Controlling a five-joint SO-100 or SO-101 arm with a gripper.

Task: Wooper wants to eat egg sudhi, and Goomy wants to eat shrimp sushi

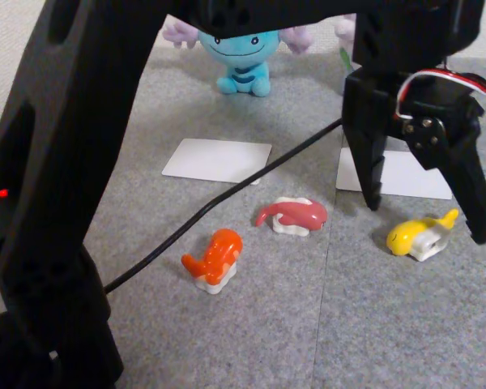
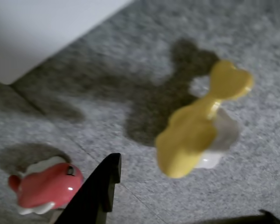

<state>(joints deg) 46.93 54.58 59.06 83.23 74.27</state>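
Right under our gripper [image 1: 425,217] sits the egg sudhi [image 1: 419,233], on the grey carpet [image 1: 308,324] between the two black fingers, which are spread wide and holding nothing, one tip to the left of it and one to the right in the fixed view, neither looking like it touches. It's a bright yellow long topping with a forked tail end, lying tilted across a small white rice block. In the wrist view the egg sudhi [image 2: 200,126] is a bit blurry, with one dark finger [image 2: 100,186] poking up from the bottom edge to its left. Left of the gripper in the fixed view we've got the pink-red sushi [image 1: 292,215], and further left the orange sushi [image 1: 215,258]. Two white cards [image 1: 217,160] lie on the carpet beyond the pieces, one of them just behind the gripper. Way back, Wooper [image 1: 245,57] sits upright, light blue and smiling, with purple gills. A scrap of pale lilac plush, Goomy [image 1: 345,28], peeks out behind the arm. A black cable [image 1: 219,203] runs across the carpet.
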